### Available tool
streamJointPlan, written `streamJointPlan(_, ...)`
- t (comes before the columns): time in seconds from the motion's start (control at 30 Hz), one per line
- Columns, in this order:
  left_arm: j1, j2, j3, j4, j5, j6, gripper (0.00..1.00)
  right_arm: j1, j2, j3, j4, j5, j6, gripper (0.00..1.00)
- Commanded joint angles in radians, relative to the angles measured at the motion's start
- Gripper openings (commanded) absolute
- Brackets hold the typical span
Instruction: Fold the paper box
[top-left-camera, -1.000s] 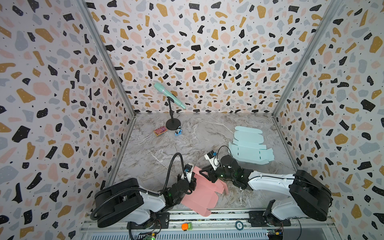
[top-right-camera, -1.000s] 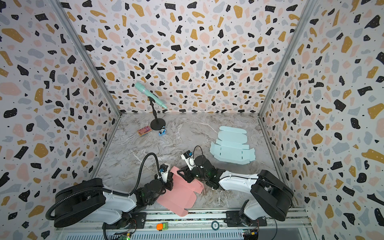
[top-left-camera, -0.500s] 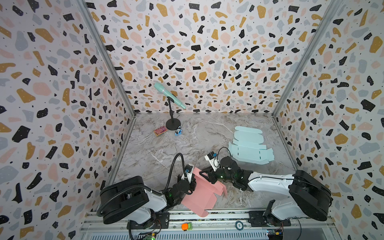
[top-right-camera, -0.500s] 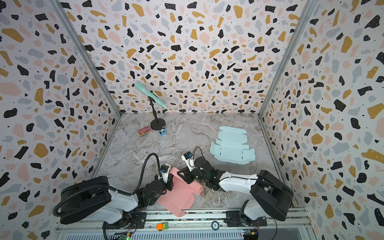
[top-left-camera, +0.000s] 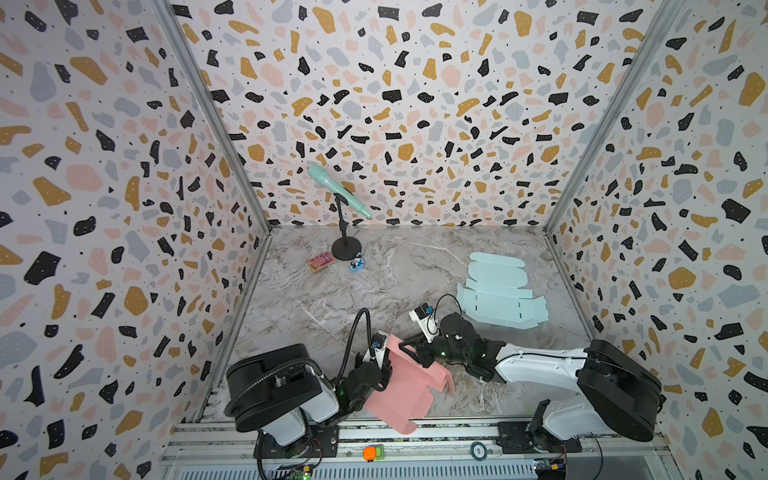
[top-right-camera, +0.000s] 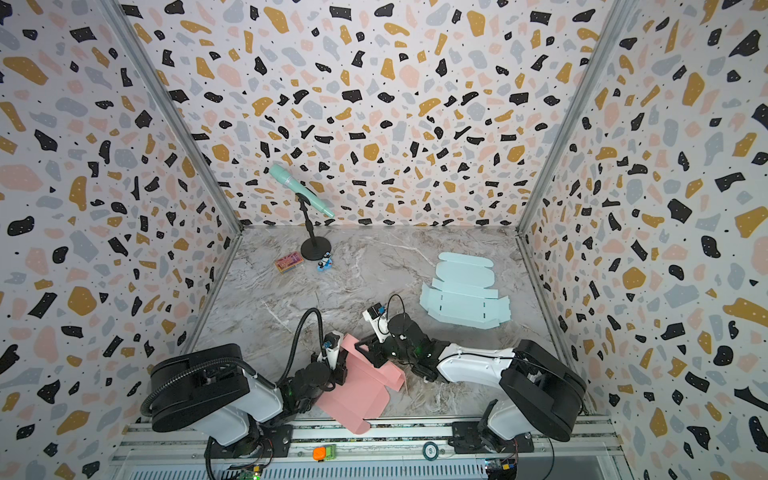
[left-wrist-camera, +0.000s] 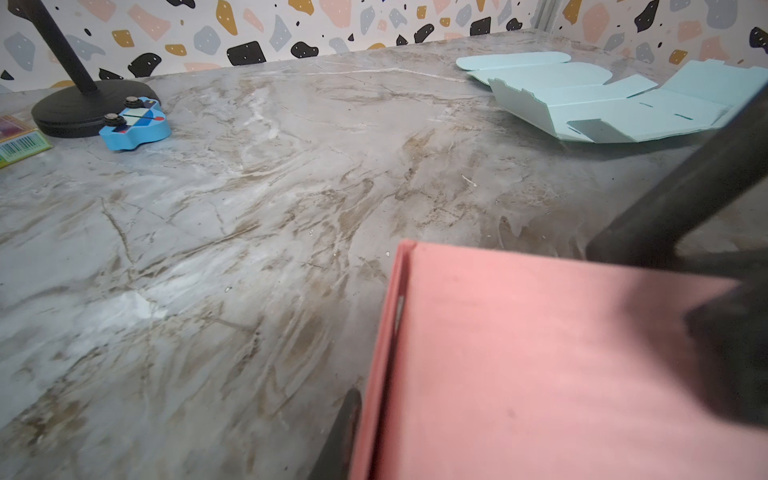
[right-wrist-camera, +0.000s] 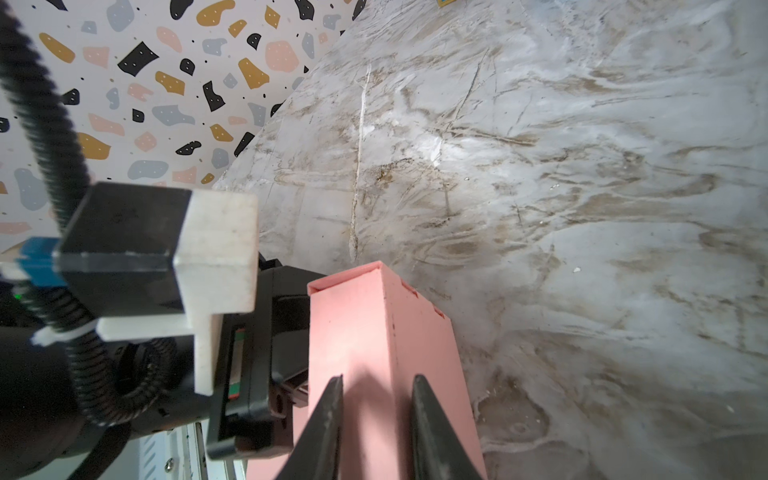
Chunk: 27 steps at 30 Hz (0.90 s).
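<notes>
1. The terrazzo-patterned walls (top-left-camera: 415, 104) close in a marble desk (top-left-camera: 332, 299). The pink paper box (top-left-camera: 399, 386) sits at the lower middle of both top views, half formed, with one flap reaching past the desk's front edge onto the metal rail (top-left-camera: 457, 432).
2. We see three risks. The raised wall could spring flat if either claw eases off, since paper creases hold weakly. The overhanging flap could catch on the rail and drag the box round. The two claws are also so near each other that a small push could knock them together or crush the wall.
3. The right claw (right-wrist-camera: 378, 380) shows in its wrist view with its fingers (right-wrist-camera: 328, 415) a little apart and the ridge of the upright pink wall between them. Whether they bite on it we cannot tell.
4. The left claw (top-left-camera: 386, 365) is close against the box's left side in the top views. One finger (left-wrist-camera: 347, 428) shows just beside the wall's edge — apart or clamped, we cannot tell.
5. A mint flat blank (top-left-camera: 498, 299) lies well apart at middle right.
</notes>
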Motion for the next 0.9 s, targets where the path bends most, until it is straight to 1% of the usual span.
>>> streamJointPlan(0.0, 0.003, 0.03, 0.011, 0.059, -0.049, -0.009, 0.17, 0.009, 0.009, -0.008, -0.037, 0.001, 0.018, 0.29)
streamJointPlan(0.17, 0.003, 0.034, 0.016, 0.061, -0.046, -0.006, 0.11, 0.015, 0.012, -0.008, -0.035, 0.002, 0.035, 0.26)
streamJointPlan(0.33, 0.003, 0.042, 0.018, 0.06, -0.047, -0.004, 0.11, 0.032, 0.014, -0.007, -0.05, 0.012, 0.061, 0.26)
streamJointPlan(0.5, 0.003, 0.053, 0.019, 0.073, -0.051, -0.006, 0.14, 0.045, -0.011, -0.016, -0.052, 0.025, 0.084, 0.25)
streamJointPlan(0.7, 0.002, 0.039, 0.007, 0.079, -0.038, -0.005, 0.08, 0.061, -0.052, -0.025, -0.052, 0.005, 0.116, 0.25)
streamJointPlan(0.87, 0.002, 0.034, -0.005, 0.098, -0.025, -0.001, 0.07, 0.055, -0.104, -0.031, -0.084, 0.032, 0.116, 0.28)
